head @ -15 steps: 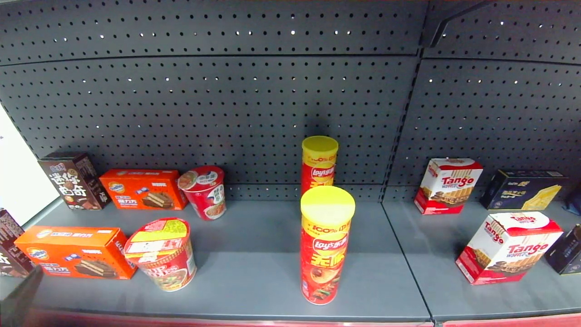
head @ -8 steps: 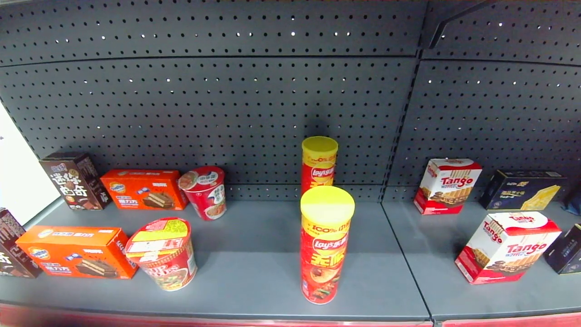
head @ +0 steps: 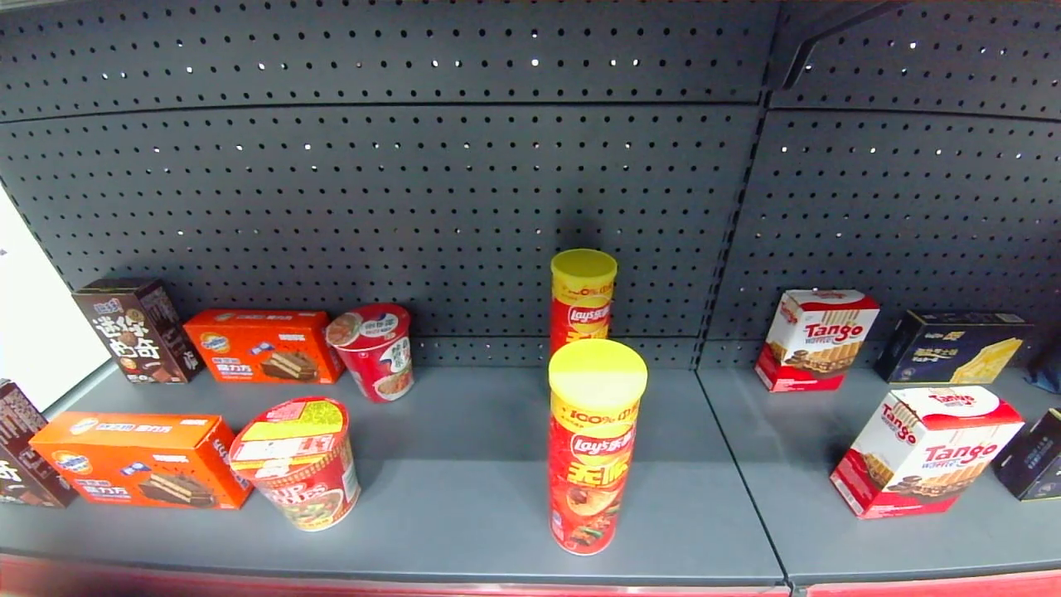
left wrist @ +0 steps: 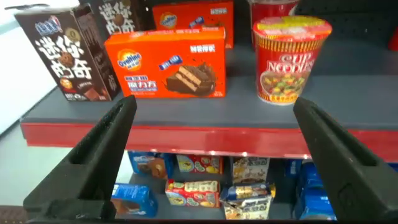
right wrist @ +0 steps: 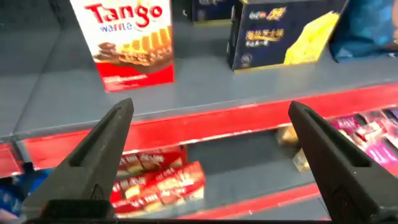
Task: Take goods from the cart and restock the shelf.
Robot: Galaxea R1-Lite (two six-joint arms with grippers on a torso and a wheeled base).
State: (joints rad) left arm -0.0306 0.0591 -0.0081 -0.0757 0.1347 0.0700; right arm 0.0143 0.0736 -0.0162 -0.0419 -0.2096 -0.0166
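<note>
My left claw [left wrist: 214, 106] and right claw [right wrist: 209, 107] hang spread, empty.
A chip can [head: 593, 448] stands upright near the shelf's [head: 464, 473] front edge.

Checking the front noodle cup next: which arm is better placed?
Left, probably: the left gripper, open, faces the noodle cup; the right gripper faces the wafer box, farther along the shelf.

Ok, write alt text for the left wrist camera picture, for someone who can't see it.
The left gripper, empty with its fingers wide apart, faces the front edge of a grey shelf. On it stand a brown box, an orange cake box and a red noodle cup; more packets sit below the shelf.
</note>
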